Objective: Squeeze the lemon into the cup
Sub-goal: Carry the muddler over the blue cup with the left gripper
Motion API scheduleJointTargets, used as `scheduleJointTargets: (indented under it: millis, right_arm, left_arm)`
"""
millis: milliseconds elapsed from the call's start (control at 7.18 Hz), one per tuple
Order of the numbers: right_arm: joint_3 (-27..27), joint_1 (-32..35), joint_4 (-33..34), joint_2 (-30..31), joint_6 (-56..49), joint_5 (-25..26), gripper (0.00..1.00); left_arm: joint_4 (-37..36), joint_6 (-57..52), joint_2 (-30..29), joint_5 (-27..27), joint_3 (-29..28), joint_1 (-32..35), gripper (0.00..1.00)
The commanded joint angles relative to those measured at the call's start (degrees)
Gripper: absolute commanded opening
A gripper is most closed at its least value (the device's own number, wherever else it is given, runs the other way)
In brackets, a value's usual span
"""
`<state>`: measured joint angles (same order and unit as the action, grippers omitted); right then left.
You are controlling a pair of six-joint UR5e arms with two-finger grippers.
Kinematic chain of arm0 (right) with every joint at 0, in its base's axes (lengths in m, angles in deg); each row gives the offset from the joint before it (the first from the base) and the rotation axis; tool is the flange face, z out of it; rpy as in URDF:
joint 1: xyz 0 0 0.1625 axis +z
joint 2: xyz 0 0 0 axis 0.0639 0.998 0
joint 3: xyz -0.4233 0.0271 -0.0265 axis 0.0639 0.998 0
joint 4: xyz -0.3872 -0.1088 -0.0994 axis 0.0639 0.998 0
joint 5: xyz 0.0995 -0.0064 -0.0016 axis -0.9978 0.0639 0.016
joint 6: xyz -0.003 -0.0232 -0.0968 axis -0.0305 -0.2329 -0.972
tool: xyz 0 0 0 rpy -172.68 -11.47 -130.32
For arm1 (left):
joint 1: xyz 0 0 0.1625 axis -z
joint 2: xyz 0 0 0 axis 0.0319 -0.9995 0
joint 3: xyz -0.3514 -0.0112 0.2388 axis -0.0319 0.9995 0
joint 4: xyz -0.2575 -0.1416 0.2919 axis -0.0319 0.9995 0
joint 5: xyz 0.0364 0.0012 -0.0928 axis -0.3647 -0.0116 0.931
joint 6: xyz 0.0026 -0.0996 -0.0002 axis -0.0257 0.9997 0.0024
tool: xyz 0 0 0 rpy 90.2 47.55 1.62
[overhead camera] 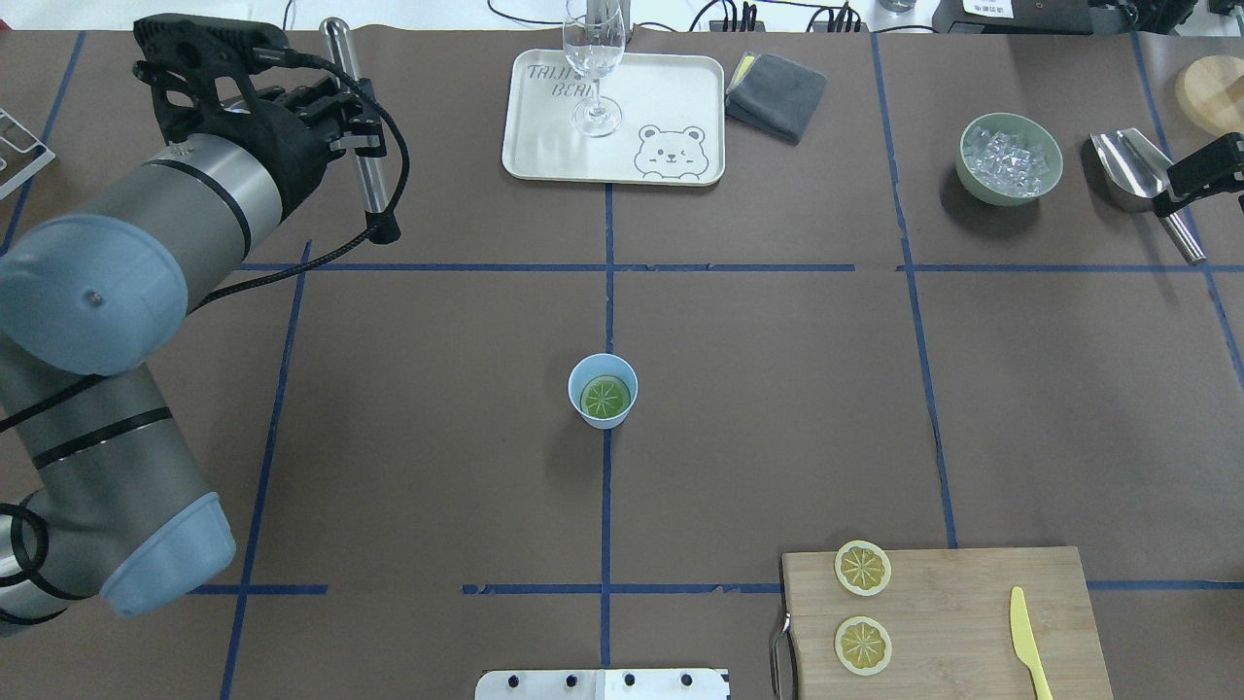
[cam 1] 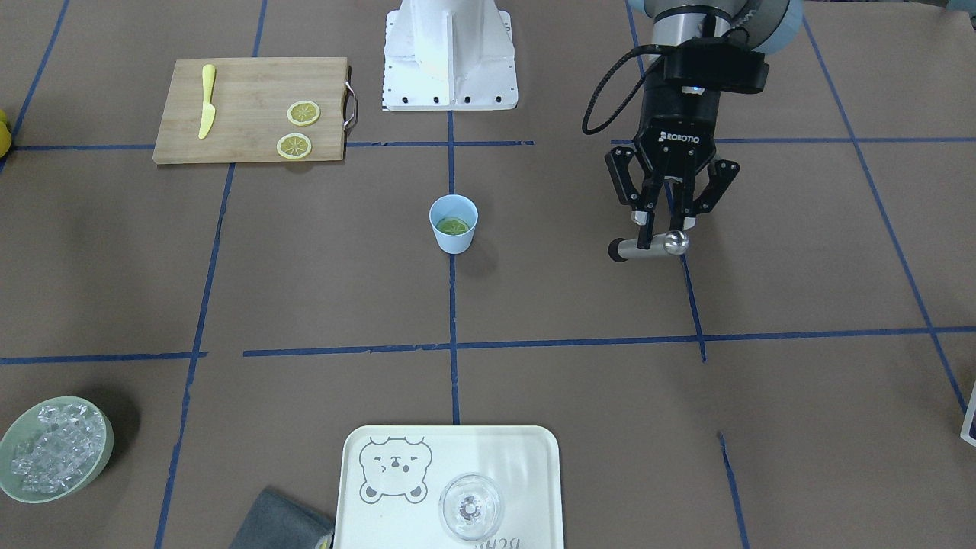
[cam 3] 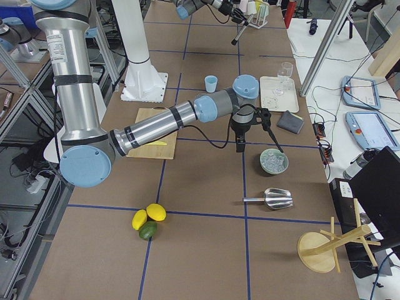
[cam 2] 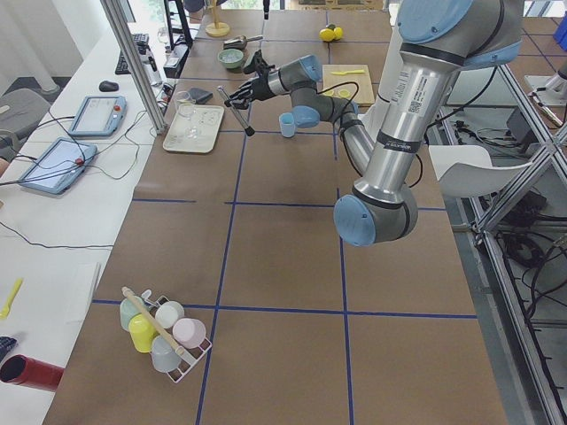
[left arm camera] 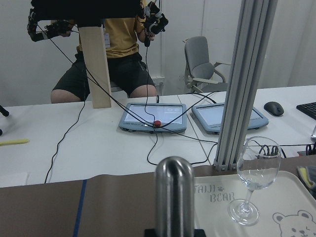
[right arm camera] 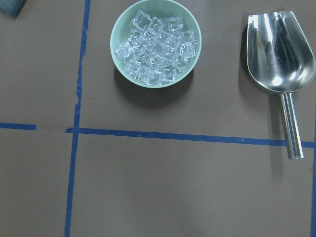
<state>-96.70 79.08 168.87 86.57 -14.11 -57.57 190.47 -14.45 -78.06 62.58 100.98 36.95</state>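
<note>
1. At the middle of the tabletop stands the cup point(overhead camera: 575, 384), upright and alone. The lemon slice point(overhead camera: 603, 396) lies flat on its bottom, segmented face up, and no arm touches either.
2. Far to the left in the overhead view, well apart from the cup, the left gripper point(cam 1: 662, 238) has its jaws clamped across a metal rod point(overhead camera: 355, 117). The rod's rounded silver end points far and its black end points near.
3. At the far right edge, the right gripper point(overhead camera: 1195, 175) hangs near the bowl of ice point(overhead camera: 972, 170) and the scoop point(overhead camera: 1127, 170). Its jaws are wide open.
4. The slice looks thin, soft and light, and probably wet and slippery. It would likely fold or tear rather than resist. Lying low inside a narrow cup, it seems hard to pinch by the rind, so pressing it from straight above with the rod's end looks more practical.
5. The cup is probably light plastic with a small base, so an off-centre push could tip or slide it. It may need steadying by its outer wall, below the rim.
6. Two spare slices point(overhead camera: 862, 568) lie on the cutting board point(overhead camera: 952, 622) at near right, beside the knife point(overhead camera: 1028, 642). These lie open to a grip across the rind edge.
</note>
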Motion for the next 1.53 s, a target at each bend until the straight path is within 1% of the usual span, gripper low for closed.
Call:
scheduleJointTargets:
  millis: [0, 139, 278, 418, 557, 696, 835, 975, 1114, 1253, 1392]
  right_arm:
    - [0.57, 2.87, 0.02, 2.34, -2.30, 0.59, 1.00]
    - [1.88, 6.38, 0.11, 3.22, -10.15, 0.60, 1.00]
    - [4.24, 9.64, 0.11, 3.84, -13.80, 0.25, 1.00]
    - [6.09, 12.02, 0.11, 4.81, -18.70, -0.28, 1.00]
    - [8.37, 13.87, 0.11, 5.34, -22.67, -0.37, 1.00]
    - [9.96, 15.45, 0.11, 5.34, -24.36, -1.15, 1.00]
    - [9.98, 15.73, 0.11, 5.43, -24.47, -1.51, 1.00]
    - [9.98, 15.73, 0.11, 5.52, -24.47, -1.60, 1.00]
    - [9.98, 15.73, 0.11, 5.52, -24.47, -1.60, 1.00]
    - [9.98, 15.73, 0.11, 5.52, -24.38, -1.52, 1.00]
    - [9.98, 15.73, 0.11, 5.52, -24.38, -1.60, 1.00]
  left_arm:
    - [14.04, -0.54, -0.59, -1.55, -4.03, -2.77, 0.00]
    - [20.21, -1.07, -1.12, -8.09, -7.10, -5.13, 0.00]
    - [22.97, -3.77, -2.25, -17.46, -8.44, -10.20, 0.00]
    - [23.26, -6.67, -2.44, -24.69, -8.37, -14.87, 0.00]
    - [25.00, -6.79, -2.70, -25.98, -8.97, -18.31, 0.00]
    - [25.20, -7.05, -3.14, -28.43, -9.07, -20.78, 0.00]
    - [25.20, -10.79, -4.45, -28.72, -9.15, -22.54, 0.00]
    - [25.37, -13.88, -8.20, -29.24, -11.16, -23.78, 0.00]
    - [25.20, -14.43, -11.02, -32.20, -14.31, -24.31, 0.00]
    - [25.20, -14.35, -11.40, -32.84, -15.99, -24.84, 0.00]
    - [25.37, -14.35, -11.23, -32.85, -16.19, -24.93, 0.00]
